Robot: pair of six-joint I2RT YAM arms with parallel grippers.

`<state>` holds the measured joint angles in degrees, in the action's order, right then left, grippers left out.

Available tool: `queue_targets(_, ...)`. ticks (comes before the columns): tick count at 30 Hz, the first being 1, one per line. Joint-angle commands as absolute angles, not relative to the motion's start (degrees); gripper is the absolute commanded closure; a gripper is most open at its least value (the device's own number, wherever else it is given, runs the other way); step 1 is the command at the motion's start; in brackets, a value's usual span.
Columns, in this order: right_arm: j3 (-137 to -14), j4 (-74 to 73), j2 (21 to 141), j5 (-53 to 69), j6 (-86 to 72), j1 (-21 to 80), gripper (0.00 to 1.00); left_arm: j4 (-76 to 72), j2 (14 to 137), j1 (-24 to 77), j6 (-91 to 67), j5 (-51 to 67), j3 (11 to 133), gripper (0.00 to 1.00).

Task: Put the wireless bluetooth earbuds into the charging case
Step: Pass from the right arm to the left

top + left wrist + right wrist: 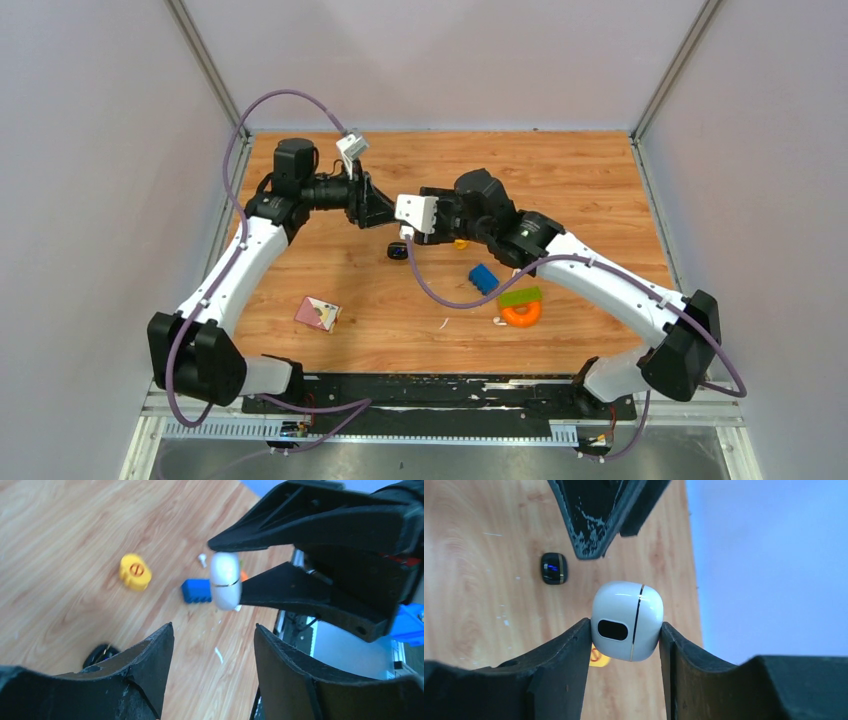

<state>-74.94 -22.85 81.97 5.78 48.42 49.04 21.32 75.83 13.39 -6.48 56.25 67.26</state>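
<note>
Wood-grain table (600, 180), grey walls. Right gripper (626, 630) pinched white charging case (627, 621) by its sides, lid shut, raised off the surface. Left gripper (214, 630) faced it, fingers spread, holding nothing. Black case (554, 568) lay on wood beneath. Blue brick (196, 591), yellow piece (135, 572) lay nearby.

A light-brown wood-grain tabletop (580, 180) lies under the left gripper (215, 630). Plain pale lilac-grey wall panels (440, 60) enclose it beyond and on either side, evenly lit.
</note>
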Motion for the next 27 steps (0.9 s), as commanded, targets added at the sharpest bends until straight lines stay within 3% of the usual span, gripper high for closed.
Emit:
queue_targets(1, -74.9, -18.5, 79.8, 2.4, 59.3, 49.2, 0.67, 5.9, 75.4, 16.8, -12.8, 63.0, 67.6, 0.31)
queue_targets(9, -73.6, -16.6, 77.9, 4.3, 58.8, 49.5, 0.67, 3.7, 77.6, 19.3, -17.9, 55.2, 67.4, 0.38)
queue_targets(13, -73.8, -15.6, 77.4, 4.5, 57.0, 50.0, 0.67, 1.5, 77.7, 19.7, -19.3, 55.1, 67.1, 0.44)
queue_targets(23, -73.4, -11.3, 76.5, 4.1, 54.8, 51.0, 0.68, 0.6, 79.0, 20.7, -19.7, 55.9, 66.9, 0.48)
queue_targets(27, -73.6, -11.0, 76.6, 4.4, 55.3, 51.1, 0.68, -0.5, 79.6, 20.8, -20.2, 56.9, 67.0, 0.58)
